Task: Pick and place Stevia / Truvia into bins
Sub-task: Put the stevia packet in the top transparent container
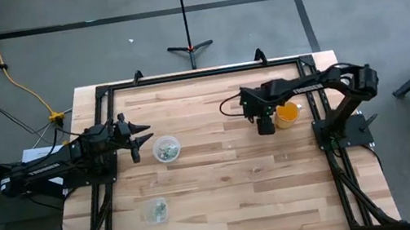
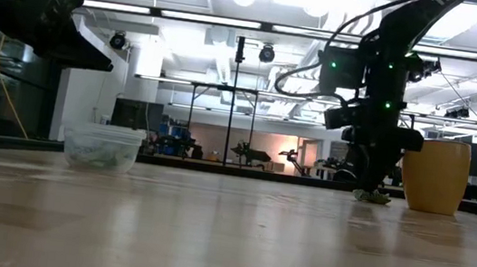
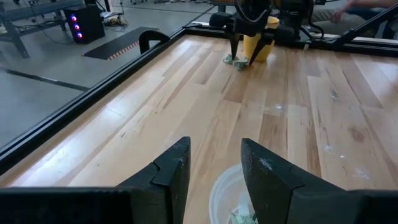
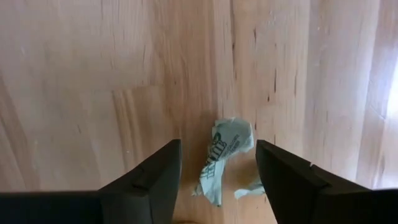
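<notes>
A crumpled green-and-white Stevia packet [image 4: 221, 155] lies flat on the wood, with a second scrap [image 4: 250, 188] beside it. My right gripper [image 4: 217, 168] is open and points down over them, one finger on either side, touching neither as far as I can see. In the low view its fingertips [image 2: 369, 188] hover just above the packets [image 2: 373, 197]. One clear cup [image 1: 166, 148] holds several packets and stands just right of my left gripper [image 1: 140, 140], which is open and level. A second clear cup [image 1: 156, 210], also with packets inside, stands nearer the table's near edge.
A yellow-orange cup [image 1: 288, 112] stands right beside my right gripper, on its right side, also seen as the yellow-orange cup [image 2: 437, 176] in the low view. A black frame [image 1: 198, 73] runs around the wooden tabletop. Bare wood lies between the two arms.
</notes>
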You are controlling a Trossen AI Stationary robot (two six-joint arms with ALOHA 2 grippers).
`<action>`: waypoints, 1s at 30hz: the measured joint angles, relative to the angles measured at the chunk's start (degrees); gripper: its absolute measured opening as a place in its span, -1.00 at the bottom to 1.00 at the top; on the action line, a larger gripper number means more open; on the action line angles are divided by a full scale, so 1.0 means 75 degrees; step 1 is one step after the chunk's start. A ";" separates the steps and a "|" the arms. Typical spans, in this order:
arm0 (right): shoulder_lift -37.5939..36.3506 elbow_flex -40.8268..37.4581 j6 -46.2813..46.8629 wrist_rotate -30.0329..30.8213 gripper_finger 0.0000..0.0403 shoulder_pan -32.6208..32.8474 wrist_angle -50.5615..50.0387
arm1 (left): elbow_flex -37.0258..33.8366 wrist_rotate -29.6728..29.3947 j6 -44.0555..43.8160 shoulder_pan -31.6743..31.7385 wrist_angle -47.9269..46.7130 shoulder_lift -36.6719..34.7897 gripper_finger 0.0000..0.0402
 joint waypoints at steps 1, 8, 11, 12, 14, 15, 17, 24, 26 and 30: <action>0.0007 -0.0021 0.0000 -0.0012 -0.01 0.0000 0.0052 | 0.0000 0.0000 0.0002 0.0001 0.0000 0.0000 -0.12; 0.0015 -0.0086 0.0135 -0.0012 -0.07 0.0000 0.0376 | 0.0000 0.0000 -0.0001 0.0001 -0.0002 0.0000 -0.12; 0.0015 -0.0089 0.0096 0.0057 -0.15 -0.0061 0.0355 | 0.0000 0.0000 -0.0001 0.0001 -0.0003 0.0000 -0.12; 0.0015 -0.0089 0.0094 0.0058 -0.18 -0.0087 0.0362 | 0.0000 0.0000 -0.0001 0.0001 -0.0003 0.0000 -0.12; 0.0015 -0.0089 0.0087 0.0051 -0.22 -0.0133 0.0295 | 0.0000 0.0000 -0.0001 0.0001 -0.0005 -0.0001 -0.12; 0.0015 -0.0089 0.0090 0.0036 -0.24 -0.0155 0.0285 | 0.0000 0.0000 -0.0001 0.0001 -0.0005 0.0000 -0.12; 0.0015 -0.0089 0.0131 -0.0023 -0.28 -0.0165 0.0276 | 0.0000 0.0000 -0.0001 0.0001 -0.0005 0.0000 -0.12; 0.0015 -0.0089 0.0132 -0.0415 -0.28 -0.0166 0.0226 | 0.0000 0.0000 -0.0001 0.0001 -0.0014 -0.0002 -0.12; 0.0015 -0.0089 0.0139 -0.0367 -0.27 -0.0166 0.0234 | 0.0000 0.0000 -0.0001 -0.0001 -0.0013 0.0000 -0.12; 0.0015 -0.0123 0.0154 -0.0157 -0.28 -0.0166 0.0242 | 0.0000 0.0000 -0.0001 0.0001 -0.0014 0.0000 -0.12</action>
